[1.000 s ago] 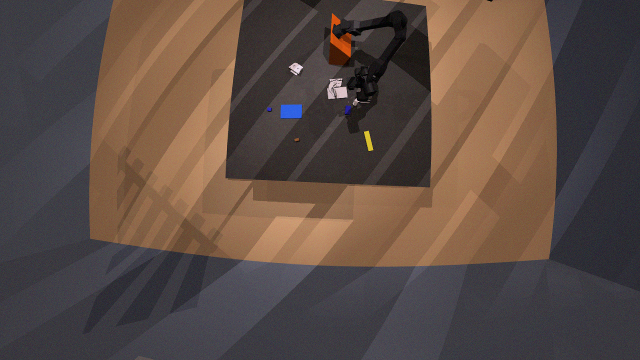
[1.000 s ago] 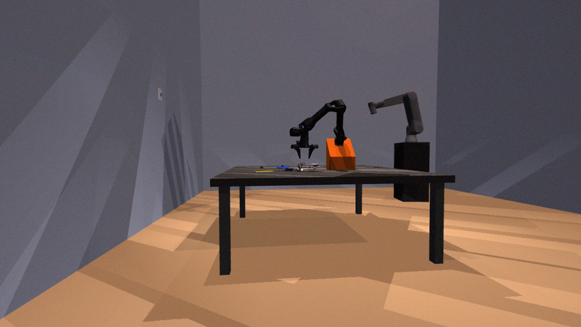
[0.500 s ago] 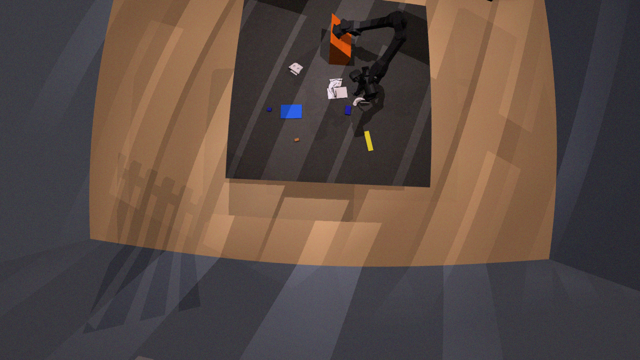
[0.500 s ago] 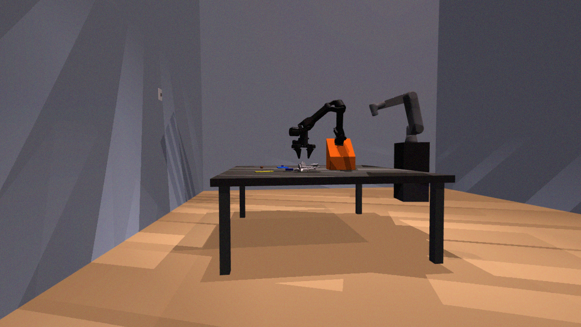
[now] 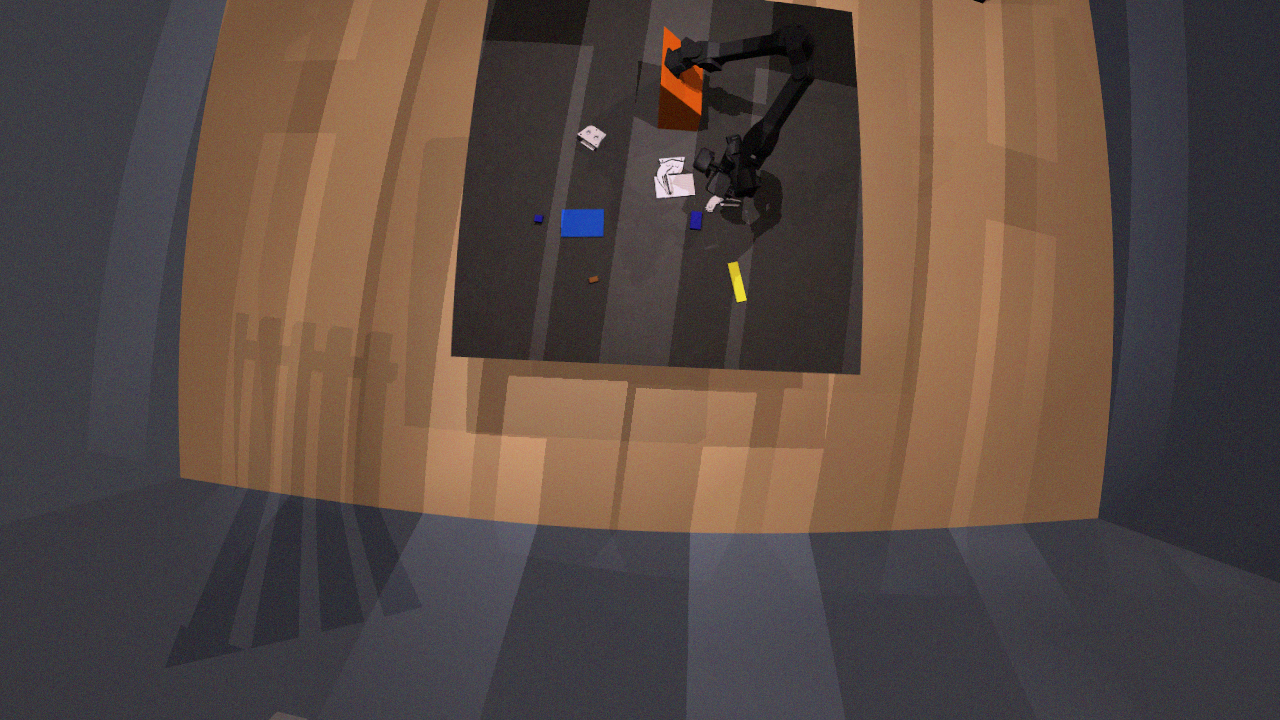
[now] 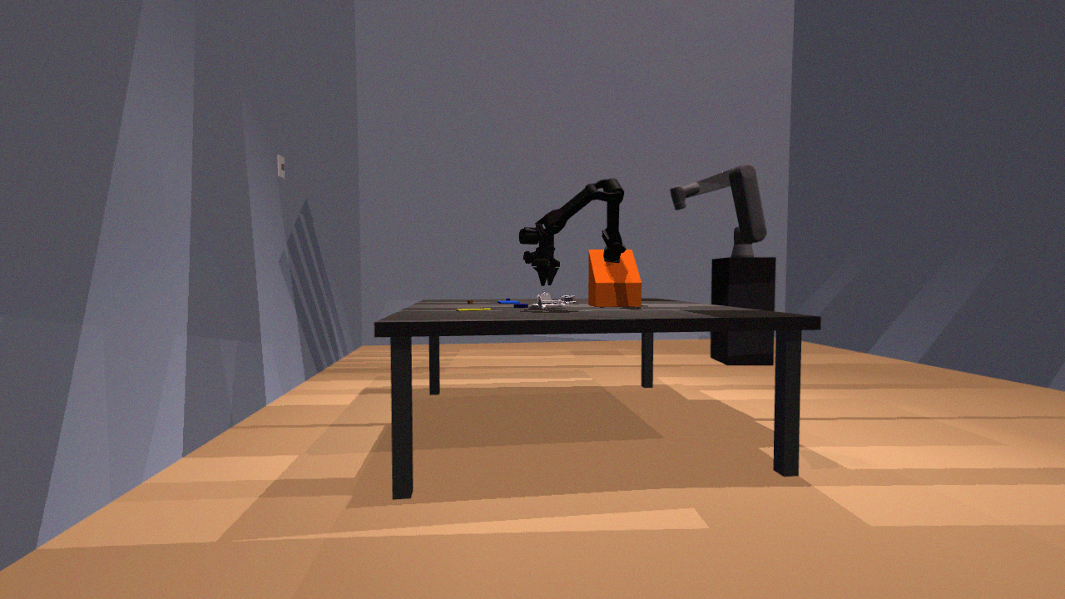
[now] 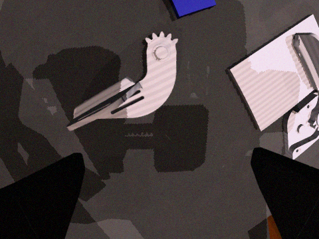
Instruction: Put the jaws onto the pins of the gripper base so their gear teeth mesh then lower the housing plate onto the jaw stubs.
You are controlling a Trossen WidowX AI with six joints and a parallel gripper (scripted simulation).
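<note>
A loose white jaw (image 5: 713,204) (image 7: 163,79) lies on the table, its gear teeth and round boss toward the top of the wrist view. The white gripper base (image 5: 685,186) (image 7: 266,96) has a square slab. A second jaw (image 7: 307,61) lies along it, partly cut off by the wrist view's edge; whether it sits on a pin is unclear. The white housing plate (image 5: 591,135), with two round holes, lies farther left in the top view. My gripper (image 6: 547,284) (image 7: 170,160) is open and empty, above the table; in the wrist view the loose jaw shows beyond its fingertips.
A dark blue block (image 5: 695,220) (image 7: 193,6) lies near the loose jaw. An orange wedge (image 5: 677,107) (image 6: 616,294) stands under the arm's mount. A yellow bar (image 5: 736,282), a blue slab (image 5: 581,222), a small blue cube (image 5: 537,219) and a brown piece (image 5: 593,279) lie on the table.
</note>
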